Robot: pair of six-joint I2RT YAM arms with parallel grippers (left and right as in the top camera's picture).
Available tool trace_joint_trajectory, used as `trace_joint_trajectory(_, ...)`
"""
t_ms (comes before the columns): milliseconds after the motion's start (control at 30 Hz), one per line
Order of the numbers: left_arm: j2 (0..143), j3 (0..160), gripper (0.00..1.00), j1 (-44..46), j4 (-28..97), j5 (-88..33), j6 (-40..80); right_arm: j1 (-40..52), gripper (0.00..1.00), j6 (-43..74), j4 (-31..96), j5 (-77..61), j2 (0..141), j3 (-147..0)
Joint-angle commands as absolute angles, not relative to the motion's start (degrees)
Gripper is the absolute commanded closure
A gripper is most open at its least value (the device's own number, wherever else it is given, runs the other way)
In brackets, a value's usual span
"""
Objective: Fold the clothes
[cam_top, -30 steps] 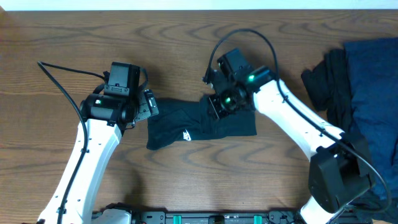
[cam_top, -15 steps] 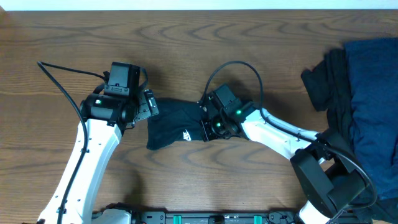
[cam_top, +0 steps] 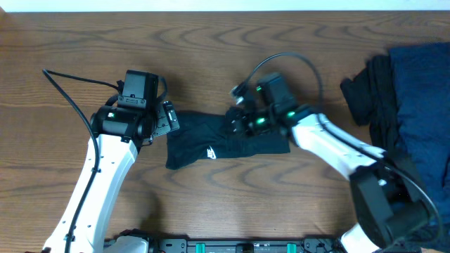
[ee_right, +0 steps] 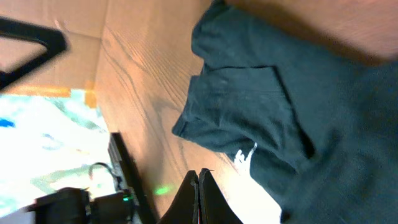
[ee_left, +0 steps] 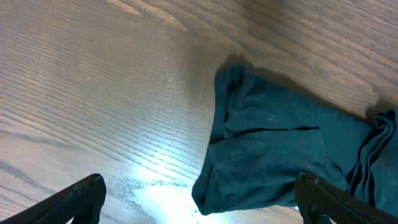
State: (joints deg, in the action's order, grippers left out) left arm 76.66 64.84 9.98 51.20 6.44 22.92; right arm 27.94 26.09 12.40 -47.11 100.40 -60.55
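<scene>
A black T-shirt (cam_top: 204, 137) with a small white logo (cam_top: 211, 150) lies folded into a compact strip at the table's middle. My left gripper (cam_top: 167, 118) hovers at the shirt's left end; in the left wrist view its fingers (ee_left: 199, 199) are wide open and empty, with the shirt's edge (ee_left: 273, 155) between and beyond them. My right gripper (cam_top: 242, 121) is over the shirt's upper middle. In the right wrist view its fingers (ee_right: 198, 186) are pressed together with nothing between them, above the shirt (ee_right: 298, 118) and its logo (ee_right: 245, 155).
A pile of more clothes lies at the right edge: navy blue fabric (cam_top: 422, 98) over black fabric (cam_top: 369, 91). Wooden table (cam_top: 70, 42) all round. A black rail (cam_top: 232, 246) runs along the front edge.
My right arm swung toward the front over the shirt, then back up to the shirt's upper middle. The shirt and the left arm have not moved.
</scene>
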Motion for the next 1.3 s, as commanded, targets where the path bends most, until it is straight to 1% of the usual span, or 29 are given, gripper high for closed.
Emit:
trace_joint_trajectory(0, 76.95, 64.99, 0.02, 10.07, 51.40, 7.35, 23.22, 25.04, 0.99, 25.67, 14.79, -49.60, 98.37, -61.71)
trace_joint_trajectory(100, 76.95, 64.99, 0.02, 10.07, 51.40, 7.35, 23.22, 24.40, 0.99, 25.67, 19.57, -44.42, 99.22, -61.71)
trace_joint_trajectory(233, 76.95, 64.99, 0.02, 10.07, 51.40, 7.35, 23.22, 25.80, 0.99, 25.65, 25.19, -36.86, 100.97, -61.63)
trace_joint_trajectory(500, 76.95, 64.99, 0.02, 10.07, 51.40, 7.35, 23.22, 31.24, 0.99, 25.76, 23.77, -31.77, 105.06, -60.66)
trace_joint_trajectory(667, 76.95, 64.99, 0.02, 10.07, 51.40, 7.35, 23.22, 33.26, 0.99, 31.14, 23.57, -28.23, 109.06, -60.62)
trace_joint_trajectory(833, 76.95, 64.99, 0.02, 10.07, 51.40, 7.35, 23.22, 33.71, 0.99, 32.99, 20.45, -29.85, 114.37, -60.62)
trace_joint_trajectory(933, 76.95, 64.99, 0.02, 10.07, 51.40, 7.35, 23.22, 33.28, 0.96, 32.42, 18.44, -36.21, 114.85, -60.64)
trace_joint_trajectory(1000, 76.95, 64.99, 0.02, 10.07, 51.37, 7.35, 23.22, 32.42, 0.93, 31.55, 16.84, -40.97, 113.89, -60.88)
trace_joint_trajectory(1067, 76.95, 64.99, 0.02, 10.07, 51.40, 7.35, 23.22, 31.07, 0.93, 31.46, 16.25, -43.59, 112.12, -61.30)
trace_joint_trajectory(1167, 76.95, 64.99, 0.02, 10.07, 51.40, 7.35, 23.22, 28.73, 0.92, 31.38, 16.25, -43.94, 107.77, -61.60)
trace_joint_trajectory(1267, 76.95, 64.99, 0.02, 10.07, 51.40, 7.35, 23.22, 25.91, 0.95, 29.61, 15.51, -42.52, 102.76, -61.60)
